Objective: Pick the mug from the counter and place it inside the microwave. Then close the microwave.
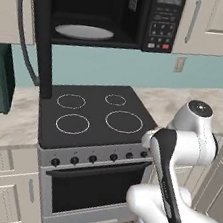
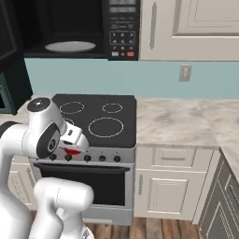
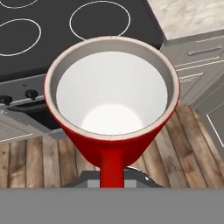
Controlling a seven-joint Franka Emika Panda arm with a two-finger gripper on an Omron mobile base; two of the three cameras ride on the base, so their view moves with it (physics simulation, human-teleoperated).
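Beige marbled stone counter [image 2: 186, 119] flanks the black glass stovetop [image 1: 95, 113] (white ring burners); the gripper [image 2: 71, 150] holds the glossy red cylindrical mug [image 3: 113, 105], white inside.

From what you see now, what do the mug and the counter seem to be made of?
The mug: probably glazed ceramic, with a smooth glossy red outside, a plain white inside and a thick pale rim. The counter: seemingly polished stone, beige-white with grey marbled veins. Being rendered, neither is certain.

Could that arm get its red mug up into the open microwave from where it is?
Probably yes: the microwave door stands open, its turntable plate is bare, and nothing blocks the way above the stovetop. The mug sits low, though.
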